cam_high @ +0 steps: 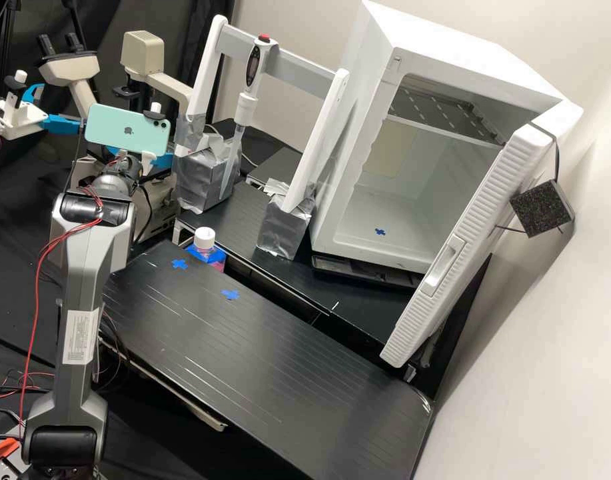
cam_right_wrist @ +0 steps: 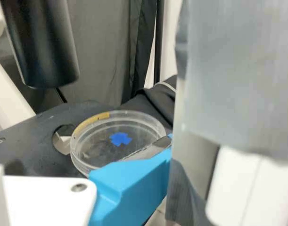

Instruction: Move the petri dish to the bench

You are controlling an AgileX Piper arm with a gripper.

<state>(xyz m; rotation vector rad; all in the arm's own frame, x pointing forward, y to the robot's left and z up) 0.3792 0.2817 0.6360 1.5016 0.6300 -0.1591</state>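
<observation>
At the rear of the black bench, a white cabinet is stood with its door swung open. Near the cream microscope, the gripper is held close by the dish; it is wide open. On the dark stage, the petri dish is rested, a blue cross seen through it.

No text readable. Printed label on grey arm, too small; 1 logo on mint phone.
</observation>
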